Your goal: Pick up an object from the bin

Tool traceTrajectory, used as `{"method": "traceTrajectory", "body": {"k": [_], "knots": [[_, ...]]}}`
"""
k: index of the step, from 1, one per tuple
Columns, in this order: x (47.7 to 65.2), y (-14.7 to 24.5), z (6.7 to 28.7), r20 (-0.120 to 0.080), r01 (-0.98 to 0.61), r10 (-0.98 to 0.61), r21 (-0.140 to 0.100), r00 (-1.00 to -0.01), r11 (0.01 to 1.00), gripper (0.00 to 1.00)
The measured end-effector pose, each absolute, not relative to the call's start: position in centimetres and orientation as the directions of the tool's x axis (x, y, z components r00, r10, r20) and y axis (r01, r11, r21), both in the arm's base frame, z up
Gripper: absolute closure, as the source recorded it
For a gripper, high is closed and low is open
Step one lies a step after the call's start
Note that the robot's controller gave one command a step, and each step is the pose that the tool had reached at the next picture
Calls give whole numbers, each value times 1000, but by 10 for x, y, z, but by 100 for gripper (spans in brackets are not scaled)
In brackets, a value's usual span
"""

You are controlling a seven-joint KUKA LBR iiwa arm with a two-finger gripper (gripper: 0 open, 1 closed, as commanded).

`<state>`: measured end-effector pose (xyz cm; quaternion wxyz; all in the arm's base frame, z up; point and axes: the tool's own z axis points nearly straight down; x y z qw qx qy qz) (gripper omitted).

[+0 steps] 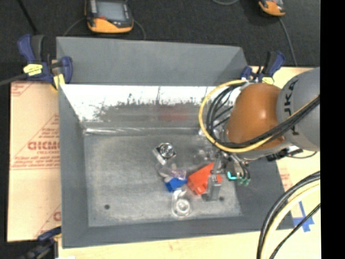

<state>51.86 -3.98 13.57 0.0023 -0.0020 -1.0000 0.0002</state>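
Looks like the grasp step: the tool (215, 183), open or closed I cannot tell, sits low with the orange-red piece (198, 180) just beside it at nine o'clock, and next it needs a firm close and lift.

The grey metal bin (108, 198) has a whitish, scratched band along its back wall. In it lie an orange-red plastic piece (199, 179), a small blue block (173, 185), a clear glassy ring (181, 207) and a shiny silver metal piece (165, 151). The arm's rounded cover (253, 117) is orange-brown, looped by yellow and black cables (204, 112).
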Motion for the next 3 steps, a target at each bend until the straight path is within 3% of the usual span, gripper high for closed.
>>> {"method": "traceTrajectory", "body": {"k": [1,2,3], "knots": [[551,-48,70,4,-185,-185,1,-983,983,0],[553,-48,74,-2,-185,-185,-1,-983,983,100],[555,-50,256,-12,-137,-137,-4,-991,991,100]]}}
